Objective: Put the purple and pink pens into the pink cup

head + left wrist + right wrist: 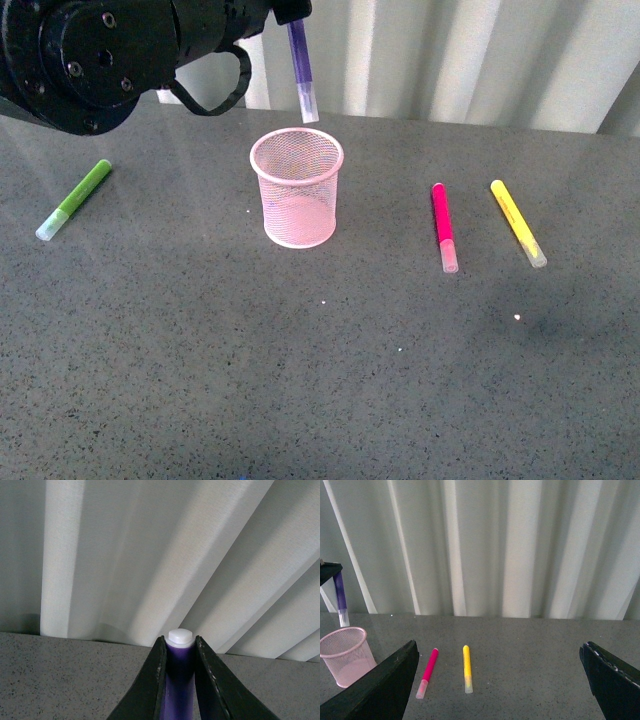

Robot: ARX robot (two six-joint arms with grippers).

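Matt wire-mesh pink cup [297, 195]; smooth plastic purple pen [299, 60] & pink pen [441, 215] w/ translucent caps; speckled matt table [200, 350].

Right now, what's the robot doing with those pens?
Its left end effector is gripping the purple pen upright, cap down, just above the pink cup. The cup looks empty, so no pen is in yet. The pink pen lies to the cup's right, beside a yellow marker. A green marker lies on the left. The right end effector is open and holds nothing.
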